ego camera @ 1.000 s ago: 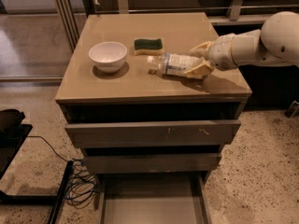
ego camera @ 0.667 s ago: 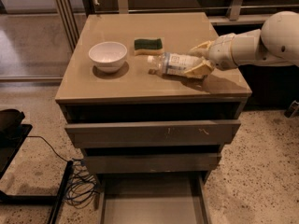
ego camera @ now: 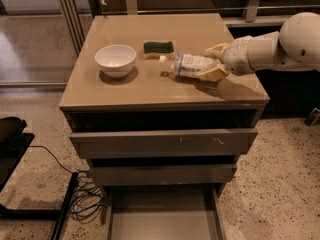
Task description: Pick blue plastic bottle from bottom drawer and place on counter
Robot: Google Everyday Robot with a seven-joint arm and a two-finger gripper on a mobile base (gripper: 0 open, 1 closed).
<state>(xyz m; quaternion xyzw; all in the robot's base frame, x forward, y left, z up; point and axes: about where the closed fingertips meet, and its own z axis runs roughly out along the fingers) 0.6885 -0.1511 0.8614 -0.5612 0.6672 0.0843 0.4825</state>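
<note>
The blue plastic bottle (ego camera: 186, 64) lies on its side over the right half of the counter (ego camera: 150, 90), white cap pointing left. My gripper (ego camera: 211, 62) reaches in from the right and is opening around the bottle's base end, one tan finger above it and one below. A shadow sits right under the bottle; I cannot tell whether it touches the counter. The bottom drawer (ego camera: 165, 216) is pulled open at the foot of the cabinet and its grey floor shows nothing in it.
A white bowl (ego camera: 115, 59) stands on the counter's left half. A green sponge (ego camera: 158, 47) lies behind the bottle's cap. The two upper drawers (ego camera: 162, 143) stand slightly out. Cables (ego camera: 87, 201) and a black stand lie on the floor at left.
</note>
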